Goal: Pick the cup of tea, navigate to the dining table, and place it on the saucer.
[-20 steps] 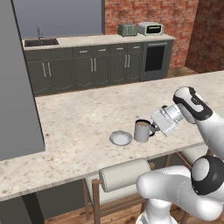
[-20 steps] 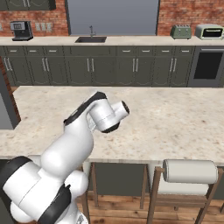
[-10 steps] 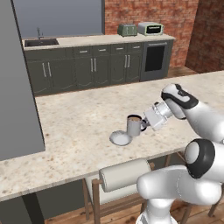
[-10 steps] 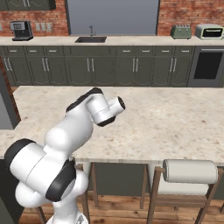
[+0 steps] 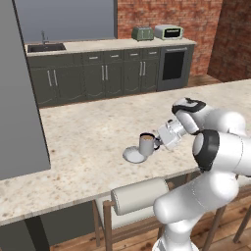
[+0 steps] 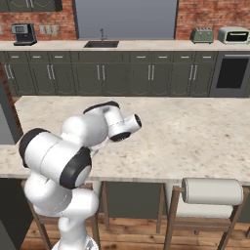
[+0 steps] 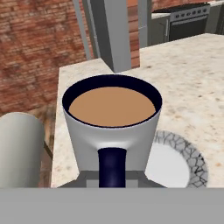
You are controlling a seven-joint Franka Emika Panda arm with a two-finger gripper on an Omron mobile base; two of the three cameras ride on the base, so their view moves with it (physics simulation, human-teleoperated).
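A long speckled beige stone tabletop (image 5: 98, 137) spans the kitchen, with dark cabinets (image 5: 103, 76) and a brick wall (image 5: 171, 14) behind it and a pale cushioned stool (image 5: 139, 196) tucked at its near edge. The white arm (image 5: 215, 147) reaches over the slab, its pincer (image 5: 161, 142) closed on the dark handle of the cup of tea (image 5: 146, 144). The grey mug, full of brown liquid, hangs upright just above the edge of the small pale saucer (image 5: 133, 155); whether they touch cannot be told.
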